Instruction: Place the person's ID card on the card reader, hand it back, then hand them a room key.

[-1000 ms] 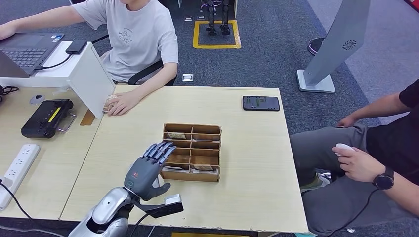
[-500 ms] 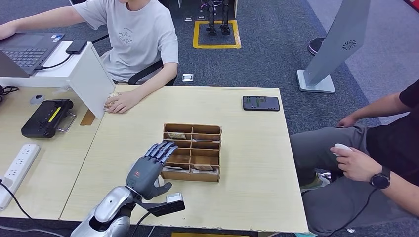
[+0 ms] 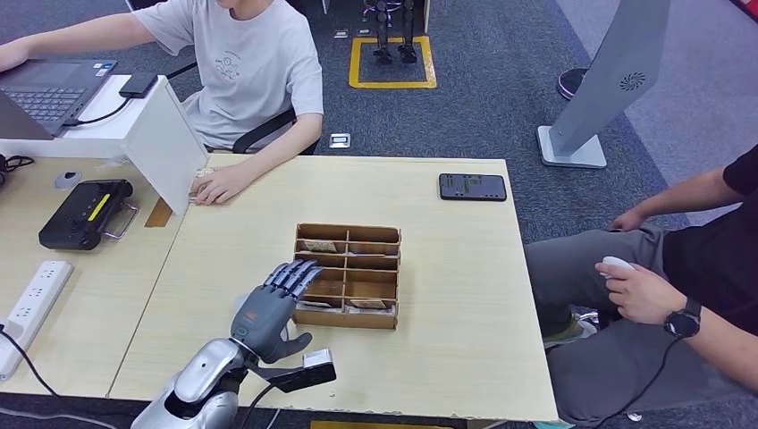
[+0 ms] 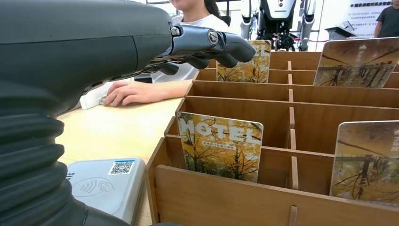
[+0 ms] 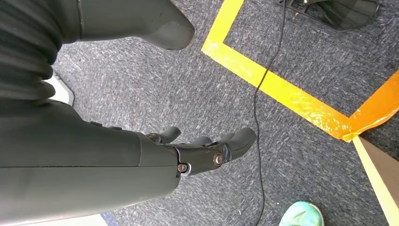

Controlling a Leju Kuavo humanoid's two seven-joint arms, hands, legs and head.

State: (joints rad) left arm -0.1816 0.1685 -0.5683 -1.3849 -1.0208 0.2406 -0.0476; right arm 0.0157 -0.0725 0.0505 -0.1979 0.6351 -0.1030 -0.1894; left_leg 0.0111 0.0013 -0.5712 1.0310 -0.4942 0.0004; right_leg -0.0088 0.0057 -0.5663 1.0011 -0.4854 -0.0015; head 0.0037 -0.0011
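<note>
Already the left hand (image 3: 268, 308) hovers empty, fingers spread, over the wooden card rack (image 3: 349, 274), where a hotel key card (image 4: 220, 146) stands upright in the near slot. Reaching carelessly, its fingers could knock neighbouring cards or the card reader (image 4: 106, 186) just beside. The right hand (image 5: 207, 153) hangs loosely open, holding nothing.

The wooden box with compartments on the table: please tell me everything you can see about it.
The wooden box looks like thin brown plywood, an open-topped tray that slotted dividers split into two columns of compartments. It rests flat on the pale table, near its middle. Several compartments hold upright cards; one near card shows autumn trees and the word MOTEL. The left hand hovers by its left side, fingers over the edge.
</note>
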